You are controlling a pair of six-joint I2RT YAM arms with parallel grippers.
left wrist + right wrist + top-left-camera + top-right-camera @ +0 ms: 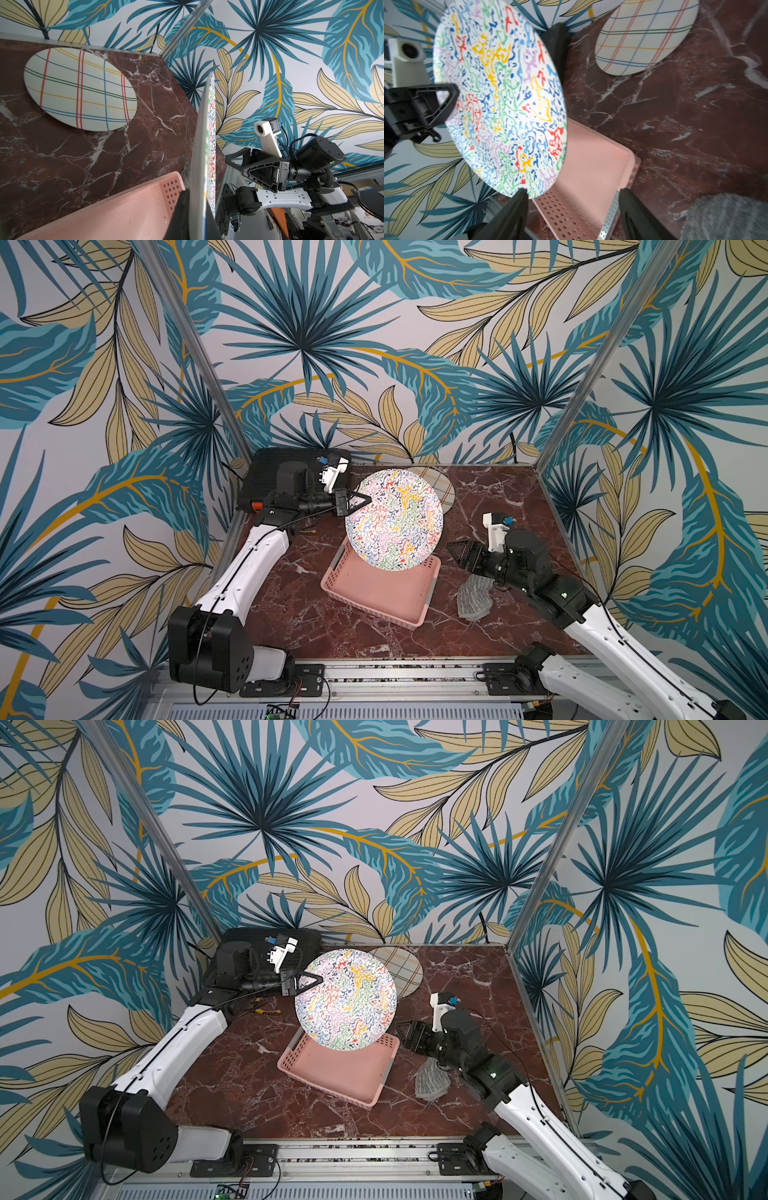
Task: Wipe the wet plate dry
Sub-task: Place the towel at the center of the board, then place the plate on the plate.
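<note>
The plate (395, 518) (345, 998), white with colourful squiggles, is held tilted, face up, above a pink basket (382, 593). My left gripper (359, 501) (311, 981) (196, 207) is shut on its left rim, one finger on each face. In the left wrist view the plate (199, 166) shows edge-on. My right gripper (457, 556) (405, 1036) (572, 192) is open and empty, just right of the plate (500, 99) and apart from it. A grey cloth (473, 597) (432, 1079) (726, 216) lies crumpled on the table under the right arm.
A second plate (446, 489) (79, 89) (643, 35) with coloured check lines lies flat at the back, behind the held one. A black case (266, 472) stands in the back left corner. The marble table (498, 497) is walled on three sides.
</note>
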